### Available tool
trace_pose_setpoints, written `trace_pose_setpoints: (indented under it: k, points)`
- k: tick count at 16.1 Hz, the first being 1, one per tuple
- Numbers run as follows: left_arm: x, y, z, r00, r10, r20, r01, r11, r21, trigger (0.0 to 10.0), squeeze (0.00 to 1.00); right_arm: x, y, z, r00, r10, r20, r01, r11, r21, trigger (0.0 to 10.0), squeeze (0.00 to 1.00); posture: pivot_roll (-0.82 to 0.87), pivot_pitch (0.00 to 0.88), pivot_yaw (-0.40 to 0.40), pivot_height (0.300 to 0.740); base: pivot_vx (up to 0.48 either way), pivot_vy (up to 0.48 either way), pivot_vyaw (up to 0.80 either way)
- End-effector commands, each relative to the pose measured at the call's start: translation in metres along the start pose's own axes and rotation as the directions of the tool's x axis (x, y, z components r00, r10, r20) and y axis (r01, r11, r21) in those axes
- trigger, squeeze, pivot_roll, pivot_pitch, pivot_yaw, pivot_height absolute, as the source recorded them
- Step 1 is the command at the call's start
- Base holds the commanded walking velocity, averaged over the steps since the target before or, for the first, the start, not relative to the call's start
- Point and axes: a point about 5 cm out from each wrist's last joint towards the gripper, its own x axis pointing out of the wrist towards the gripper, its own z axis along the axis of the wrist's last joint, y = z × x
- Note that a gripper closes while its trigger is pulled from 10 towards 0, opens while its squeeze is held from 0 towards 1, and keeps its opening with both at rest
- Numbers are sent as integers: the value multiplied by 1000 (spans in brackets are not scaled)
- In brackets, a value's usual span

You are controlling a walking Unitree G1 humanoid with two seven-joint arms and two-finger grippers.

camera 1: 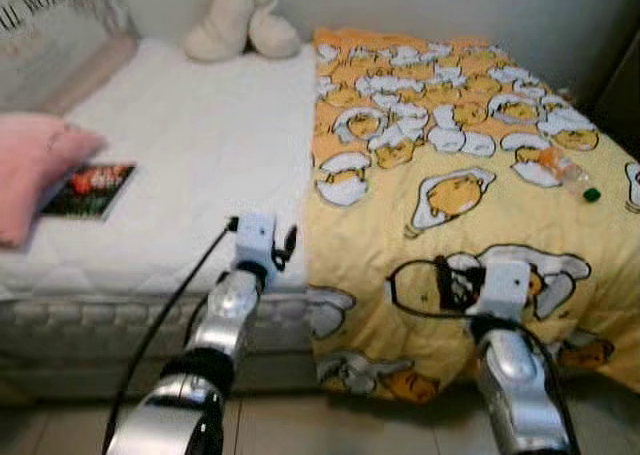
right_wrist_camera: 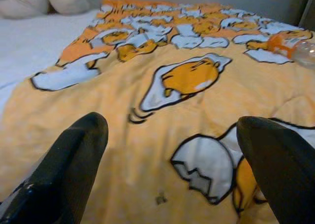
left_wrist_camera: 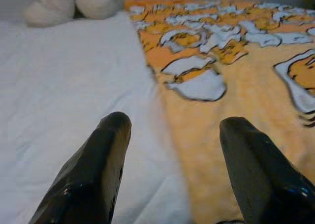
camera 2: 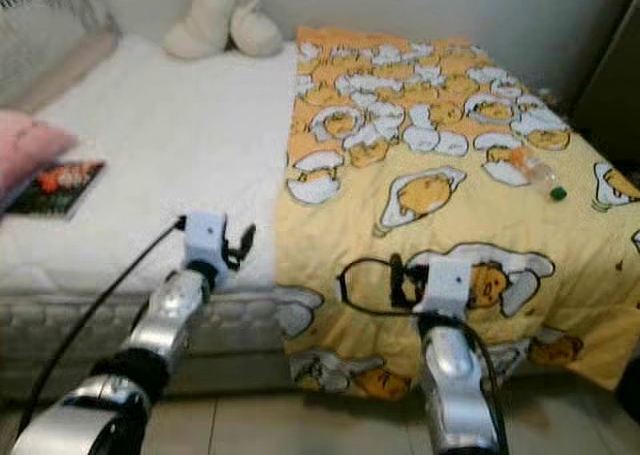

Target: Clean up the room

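A yellow blanket (camera 1: 430, 135) printed with egg cartoons covers the right half of the bed and hangs over its front edge. On it near the right side lies a clear plastic bottle (camera 1: 562, 167) with an orange label, and a green cap (camera 1: 591, 194) is on its end. A dark book (camera 1: 90, 188) rests on the bare white mattress (camera 1: 200, 135) at the left. My left gripper (left_wrist_camera: 170, 130) is open over the front edge, where mattress and blanket meet. My right gripper (right_wrist_camera: 172, 130) is open above the blanket's front part, holding nothing.
A pink pillow (camera 1: 30, 165) lies at the far left beside the book. A cream plush toy (camera 1: 242, 20) sits at the back against the wall, and a lace pillow (camera 1: 50, 25) leans in the back left corner. Tiled floor (camera 1: 330, 425) runs below the bed.
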Motion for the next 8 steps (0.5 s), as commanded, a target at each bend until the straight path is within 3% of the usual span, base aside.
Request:
trace_pose_setpoints:
  k: [1,3,8]
  points:
    - [1,-7,3,1000,-12,23,13,998,-56,10000,0,-2,-7,-1,1000,-20,10,20,1000,-14,10000,0,27,0,39,740,428,0,0]
    - [-1,0,-1,998,55,6,-54,991,-121,10000,0,-3,-3,2,999,1,41,0,1000,-14,10000,0,25,0,42,740,480,0,316]
    - [1,-13,10,997,-8,75,14,997,-72,10000,0,0,-1,1,999,17,41,-17,1000,-16,10000,0,42,0,57,740,480,0,505]
